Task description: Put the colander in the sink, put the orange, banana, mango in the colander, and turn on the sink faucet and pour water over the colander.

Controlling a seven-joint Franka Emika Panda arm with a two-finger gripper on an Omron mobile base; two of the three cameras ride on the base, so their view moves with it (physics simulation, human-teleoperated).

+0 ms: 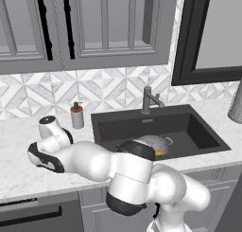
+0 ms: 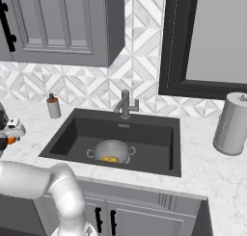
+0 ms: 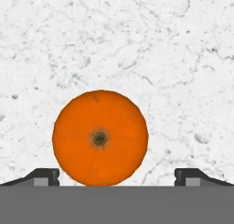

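Observation:
The orange [image 3: 100, 137] rests on the white marble counter, stem spot facing the hand camera. My gripper [image 3: 116, 177] hangs right above it, open, with one fingertip [image 3: 45, 176] on each side; the fruit lies closer to the left tip, and neither pad presses it. From the right base view the hand [image 2: 11, 128] is at the far left, over a sliver of the orange [image 2: 3, 142]. The colander [image 1: 154, 143] [image 2: 112, 150] stands in the sink [image 1: 198, 131] [image 2: 154, 138] with yellow fruit [image 2: 112, 159] inside; which fruit, I cannot tell. The sink faucet [image 1: 147, 101] [image 2: 125, 104] stands behind the basin with no water running.
A soap dispenser [image 1: 77, 116] [image 2: 53, 106] stands on the counter left of the sink. At the far right of the counter is a tall grey canister [image 2: 232, 124]. Wall cabinets hang above, and a dark-framed window sits over the sink.

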